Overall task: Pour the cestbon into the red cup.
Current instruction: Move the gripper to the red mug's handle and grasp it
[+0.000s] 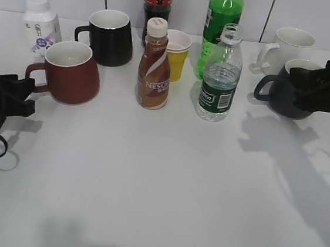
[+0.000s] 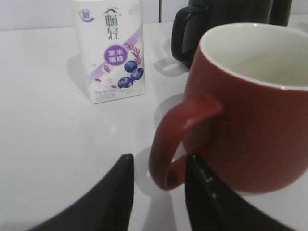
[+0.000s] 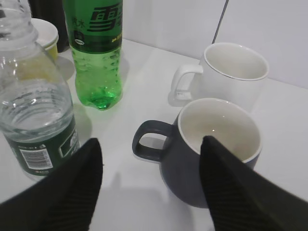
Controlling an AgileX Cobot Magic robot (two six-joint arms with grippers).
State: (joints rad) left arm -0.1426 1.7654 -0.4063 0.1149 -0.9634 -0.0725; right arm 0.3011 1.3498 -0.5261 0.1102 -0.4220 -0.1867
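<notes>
Nearest the exterior camera the white surface (image 1: pixel 162 206) lies bare, crossed only by arm shadows. Further in, the left gripper (image 2: pixel 156 192) sits low at the left edge with its fingers apart, and the wrist view shows them straddling the loop handle of the red cup (image 1: pixel 71 71) without visibly pressing it. The right gripper (image 3: pixel 149 180) also has its fingers spread wide; they frame a dark grey mug (image 3: pixel 211 147), while the cestbon (image 1: pixel 220 76) stands upright to that gripper's left, capless and partly full, well apart from the red cup. Between the two stands a brown Nescafe bottle (image 1: pixel 154 66), with a yellow cup (image 1: pixel 177 53) and a tall green bottle (image 1: pixel 222 23) just behind, then a black mug (image 1: pixel 109 35), a white mug (image 3: pixel 233 72) and a small white yogurt bottle (image 1: pixel 41 23) toward the wall. The main risk, as I judge it, is the right arm closing on the dark grey mug rather than the cestbon. Another is carrying an open bottle over the crowded middle, where a tilt would spill water early or an elbow could topple the Nescafe bottle.
</notes>
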